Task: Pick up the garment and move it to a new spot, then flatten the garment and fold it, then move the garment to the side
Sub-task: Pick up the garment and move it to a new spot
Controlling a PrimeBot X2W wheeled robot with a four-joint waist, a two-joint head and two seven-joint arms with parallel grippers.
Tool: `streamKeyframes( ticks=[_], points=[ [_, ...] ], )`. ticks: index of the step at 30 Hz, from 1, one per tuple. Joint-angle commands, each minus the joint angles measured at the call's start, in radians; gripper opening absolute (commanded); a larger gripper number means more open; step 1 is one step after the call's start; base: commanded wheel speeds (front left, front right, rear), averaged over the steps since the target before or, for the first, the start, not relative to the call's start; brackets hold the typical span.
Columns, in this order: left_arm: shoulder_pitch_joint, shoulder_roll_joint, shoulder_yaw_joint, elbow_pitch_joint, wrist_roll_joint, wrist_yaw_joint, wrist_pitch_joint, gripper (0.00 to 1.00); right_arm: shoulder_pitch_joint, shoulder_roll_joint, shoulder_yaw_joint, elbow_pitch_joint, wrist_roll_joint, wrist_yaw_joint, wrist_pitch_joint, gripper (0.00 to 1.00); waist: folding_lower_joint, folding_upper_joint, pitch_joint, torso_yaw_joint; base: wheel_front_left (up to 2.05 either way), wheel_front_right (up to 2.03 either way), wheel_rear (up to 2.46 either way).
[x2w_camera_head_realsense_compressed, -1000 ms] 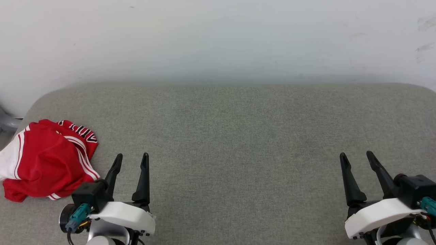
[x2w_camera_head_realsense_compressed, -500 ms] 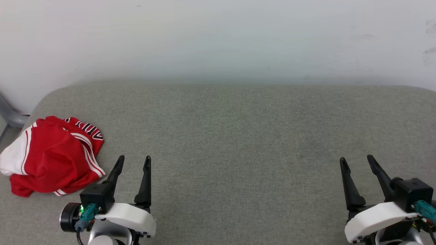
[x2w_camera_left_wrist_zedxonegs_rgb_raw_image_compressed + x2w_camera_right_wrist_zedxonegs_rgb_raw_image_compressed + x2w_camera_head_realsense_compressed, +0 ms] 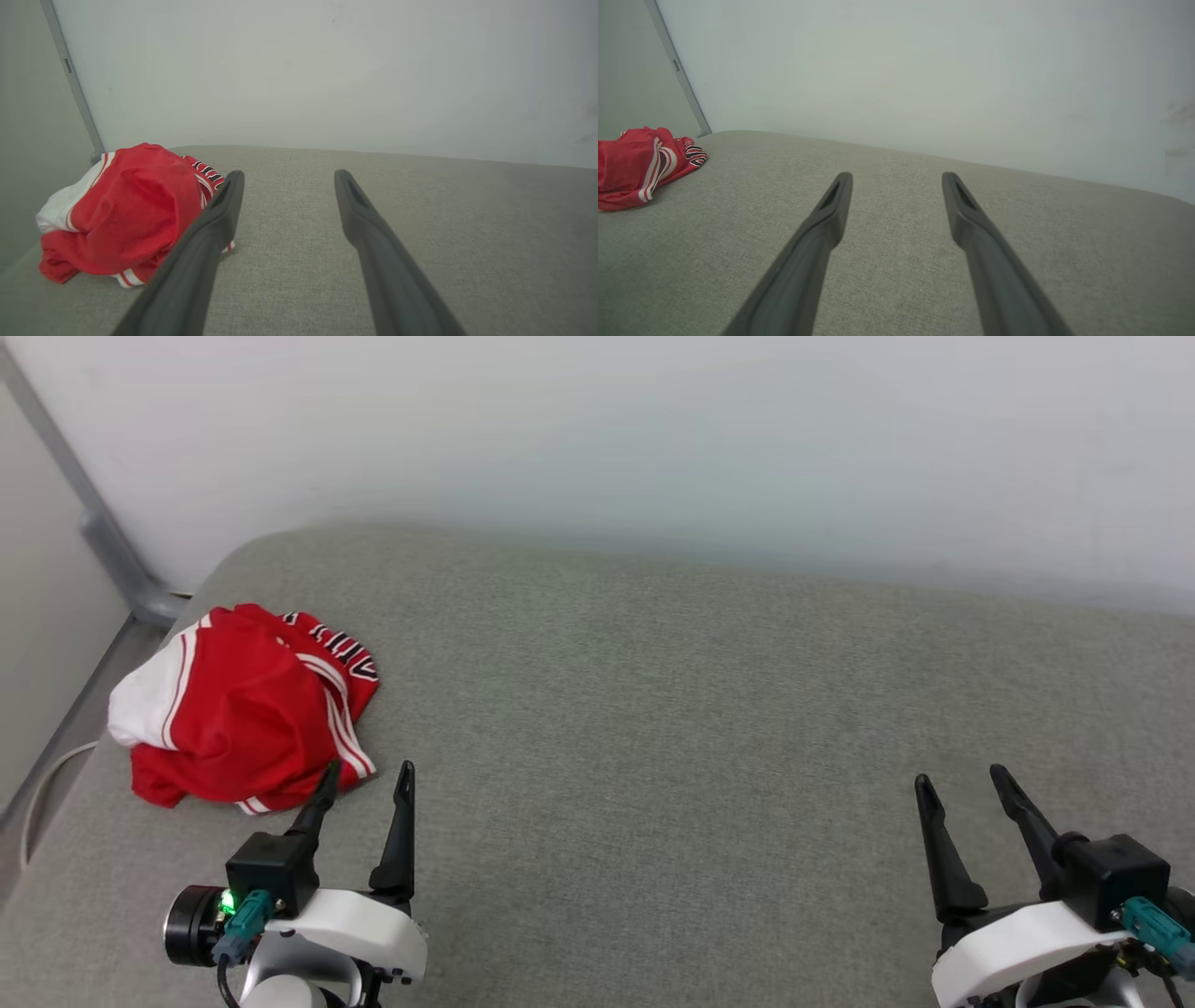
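Observation:
The garment (image 3: 245, 709) lies crumpled in a heap at the left end of the grey cushioned surface (image 3: 653, 709): red cloth, a white sleeve with red-white striped trim, and a strip of black lettering at its far edge. My left gripper (image 3: 367, 775) stands open just right of the heap's near edge, nothing between its fingers. In the left wrist view the garment (image 3: 126, 212) sits left of the open left gripper (image 3: 285, 175). At the lower right my right gripper (image 3: 962, 781) is open and empty, far from the cloth. The right wrist view has the garment (image 3: 640, 165) at its far left.
A pale wall (image 3: 653, 439) rises behind the cushioned surface. A grey metal post (image 3: 103, 537) slants down at the left corner, with floor and a thin cable (image 3: 42, 793) beside the surface's left edge.
The head camera has turned left and tilted, so the garment and post sit further right in the picture. Both grippers keep the same open pose; the garment lies unchanged.

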Motion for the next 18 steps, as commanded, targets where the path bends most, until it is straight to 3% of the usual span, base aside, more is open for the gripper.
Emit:
streamKeyframes(
  ticks=[1, 18],
  points=[
    [-0.013, -0.003, 0.01, 0.003, -0.006, 0.001, -0.005, 1.0, 0.0, 0.002, 0.007, 0.0, 0.009, 0.0, -0.006, 1.0, 0.0, 0.0, 0.003, 0.043, 0.0, 0.0, 0.0],
    [-0.014, -0.011, 0.068, 0.024, -0.053, -0.008, -0.004, 1.0, -0.019, 0.002, 0.084, -0.018, 0.014, 0.0, -0.018, 1.0, 0.0, 0.0, 0.014, 0.242, 0.0, 0.0, 0.0]
  ],
)
